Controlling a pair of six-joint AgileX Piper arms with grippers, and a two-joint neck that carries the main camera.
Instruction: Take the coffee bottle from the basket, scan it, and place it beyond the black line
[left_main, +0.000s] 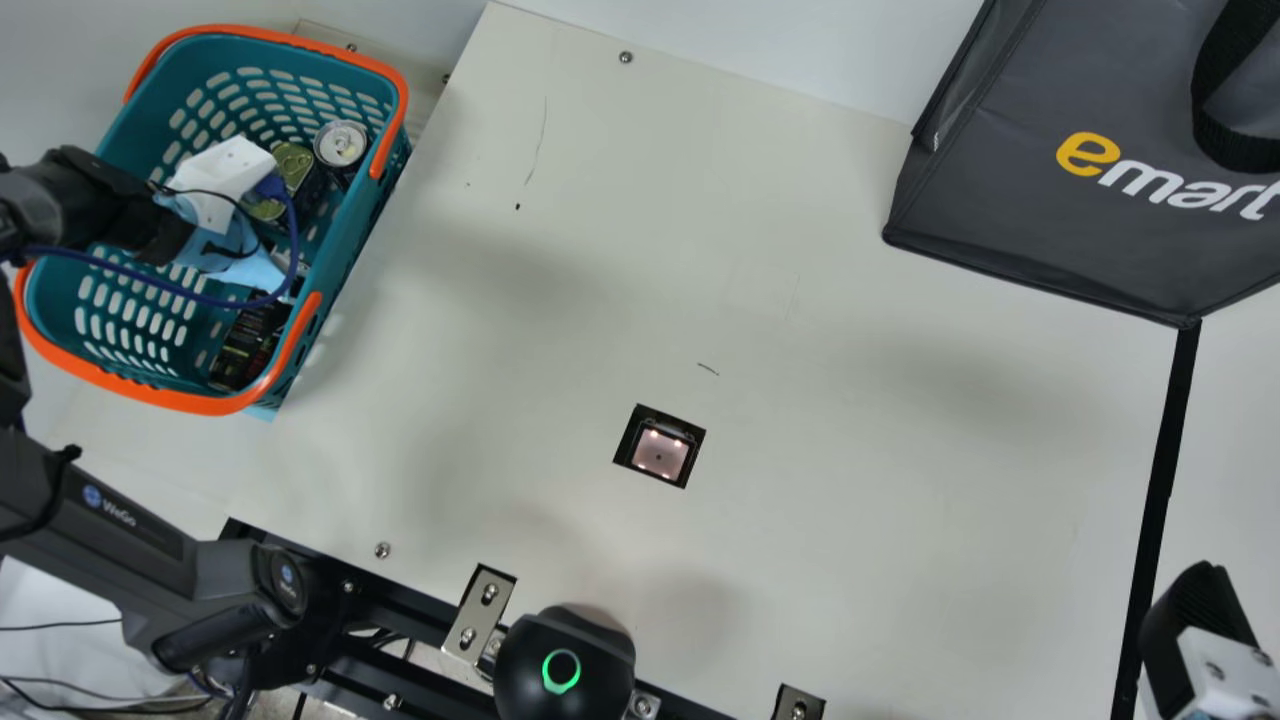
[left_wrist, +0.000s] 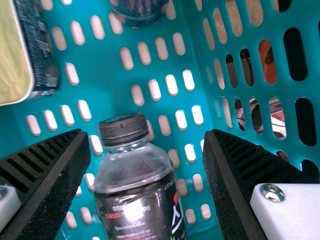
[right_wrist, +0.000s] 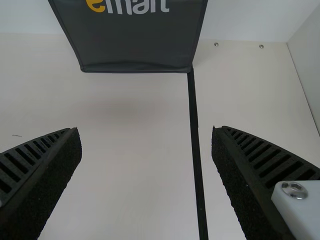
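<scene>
I have my left gripper (left_main: 226, 180) over the basket (left_main: 352, 240), fingers spread wide, with the coffee bottle (left_wrist: 137, 200) showing between them in its wrist view, ungripped, toward the basket's near, bench-side corner. A can (left_main: 341, 145) and a tin (left_main: 292, 168) share the basket. The bottle's dark label bears white and red print; the grey bag (left_main: 1020, 220), yellow and white lettering. My right gripper (left_main: 1195, 620) is wide open.

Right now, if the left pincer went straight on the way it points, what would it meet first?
The left pincer would probably meet the coffee bottle first: it shows in line with the pincer's opening, the slotted basket behind. How deep the bottle sits is unclear.
</scene>
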